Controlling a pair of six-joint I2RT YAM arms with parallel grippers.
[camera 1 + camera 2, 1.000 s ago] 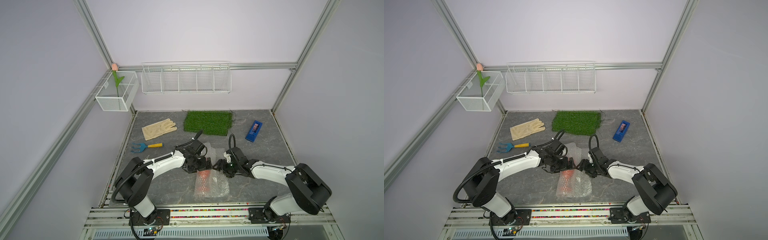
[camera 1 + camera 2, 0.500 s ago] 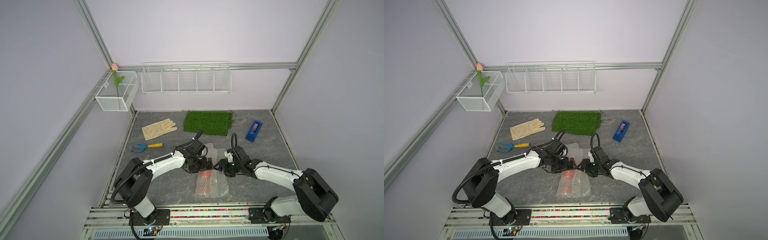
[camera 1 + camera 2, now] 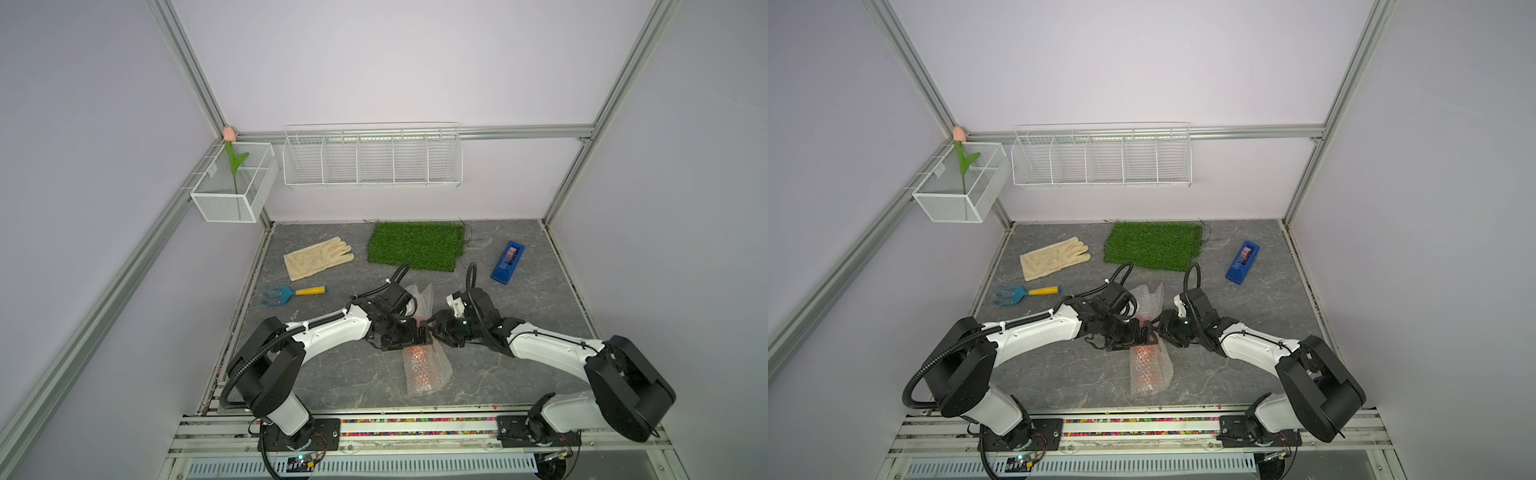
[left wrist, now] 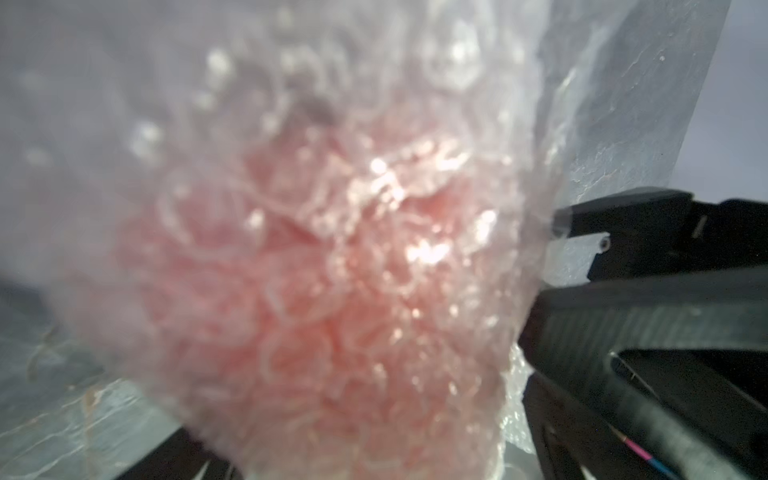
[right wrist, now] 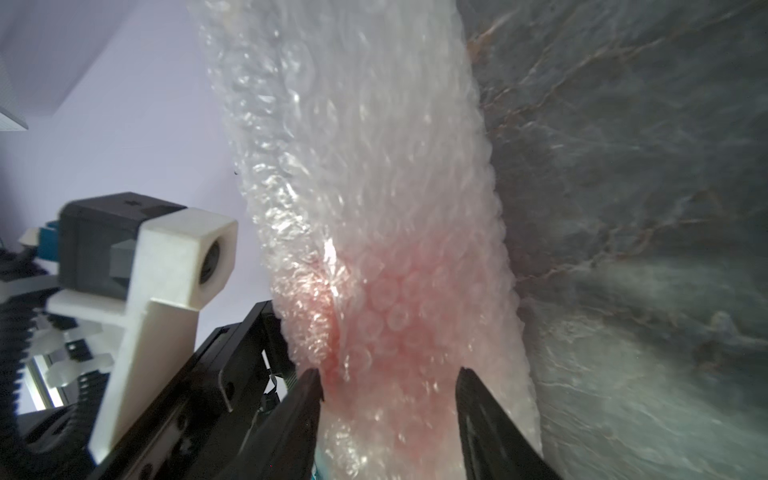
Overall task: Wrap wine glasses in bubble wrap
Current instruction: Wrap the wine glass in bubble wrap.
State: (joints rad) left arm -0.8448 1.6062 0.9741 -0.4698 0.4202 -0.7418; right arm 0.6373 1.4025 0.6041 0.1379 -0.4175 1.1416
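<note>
The wine glass [image 3: 417, 355] shows red through the bubble wrap [image 3: 427, 374] rolled round it. The bundle lies at the front middle of the table in both top views, bubble wrap [image 3: 1148, 372]. My left gripper [image 3: 423, 338] stands open at the bundle's far part, and the wrapped wine glass [image 4: 332, 311] fills its wrist view. Opposite it, my right gripper [image 3: 434, 329] meets the same part. In the right wrist view my right gripper [image 5: 386, 372] has a fingertip on each side of the wine glass [image 5: 386, 316], both touching the wrap.
Behind the arms lie a green turf mat [image 3: 415, 245], a cream glove [image 3: 318, 262], a blue hand rake [image 3: 291, 292] and a blue tape dispenser [image 3: 508, 262]. A wire basket [image 3: 372, 156] and a mesh box with a tulip [image 3: 232, 187] hang on the walls.
My right gripper's jaws have drawn in onto the wrapped bundle, and the right arm has shifted slightly to the right. The left arm has stayed put, but the bundle has shifted slightly to the right.
</note>
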